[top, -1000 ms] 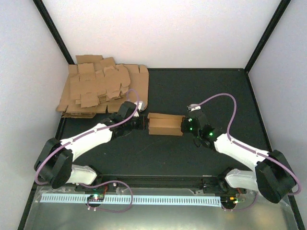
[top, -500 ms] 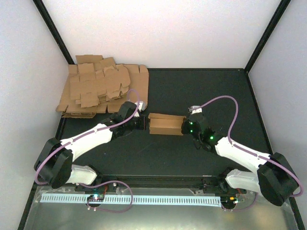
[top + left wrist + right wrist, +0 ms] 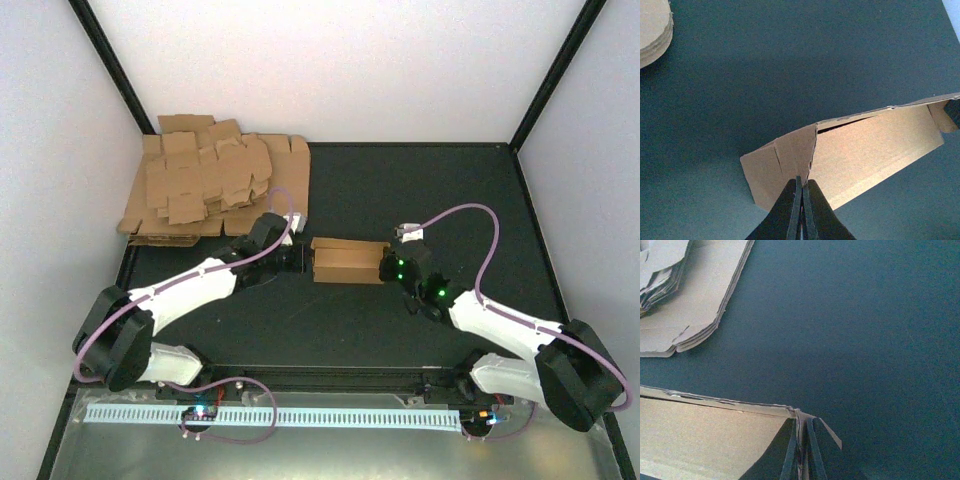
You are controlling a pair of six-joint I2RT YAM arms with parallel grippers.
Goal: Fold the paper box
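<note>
Nearest, in the top view, a white perforated strip [image 3: 300, 415] runs along the metal ledge by the arm bases. Beyond it, mid-table on the black mat [image 3: 430, 190], lies the small oblong brown cardboard carton [image 3: 347, 260], long axis L-R, between the two tools. The left gripper [image 3: 298, 258] meets its L end and the right gripper [image 3: 388, 266] its R end. From above, both sets of fingertips are hidden under the wrist housings, so the grip can't be read there.

The wrist cams fill that in. Left wrist: the left gripper [image 3: 801, 202] has its fingers pressed nearly together w/ the edge of the carton's [image 3: 870, 147] end flap nipped between them. A dark slit shows under the top panel; the finger bases are cut off by the frame. Right wrist: the right gripper [image 3: 801, 450] is likewise closed tight, pinching thin cardboard at the carton's [image 3: 705, 432] corner. The carton is cropped at left and bottom.

Farthest, back-left, sits a thick pile of flat brown die-cut cardboard sheets [image 3: 210, 185], well apart from the carton. The left wrist shows only a corner of it [image 3: 655, 25]; its stacked edges are clearer in the right wrist [image 3: 695, 305].
</note>
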